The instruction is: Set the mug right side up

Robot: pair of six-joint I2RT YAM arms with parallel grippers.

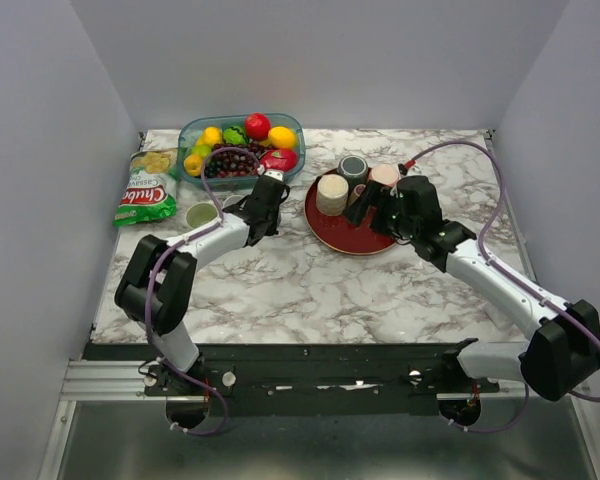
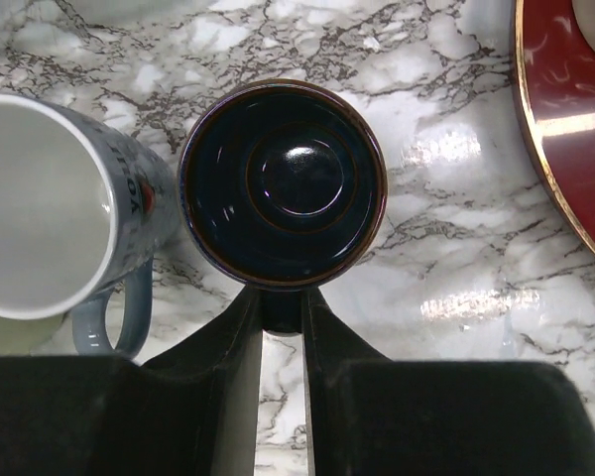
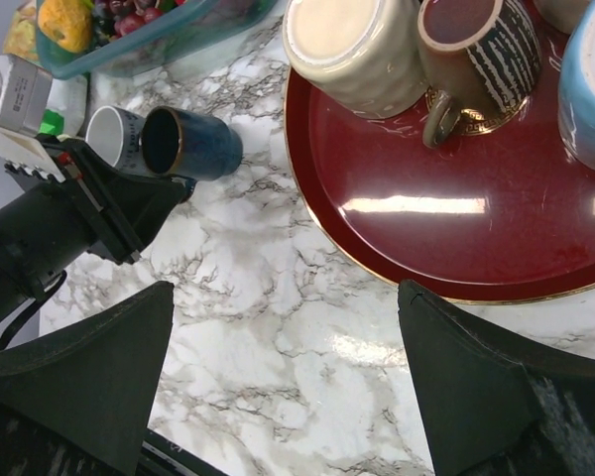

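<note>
A dark blue mug (image 2: 281, 183) with a brown rim stands upright on the marble, left of the red plate; its mouth faces my left wrist camera. It also shows in the right wrist view (image 3: 191, 144). My left gripper (image 2: 281, 307) is shut on the mug's handle, which sits between the fingertips. In the top view the left gripper (image 1: 263, 203) covers the mug. My right gripper (image 3: 288, 397) is open and empty, held above the table at the near left edge of the plate; it shows over the plate in the top view (image 1: 375, 205).
A white mug (image 2: 50, 208) stands upright touching the blue mug's left. The red plate (image 1: 350, 238) holds a cream mug (image 1: 331, 193), a striped brown mug (image 3: 476, 50) and others. A fruit bin (image 1: 240, 145) and chips bag (image 1: 145, 195) sit back left.
</note>
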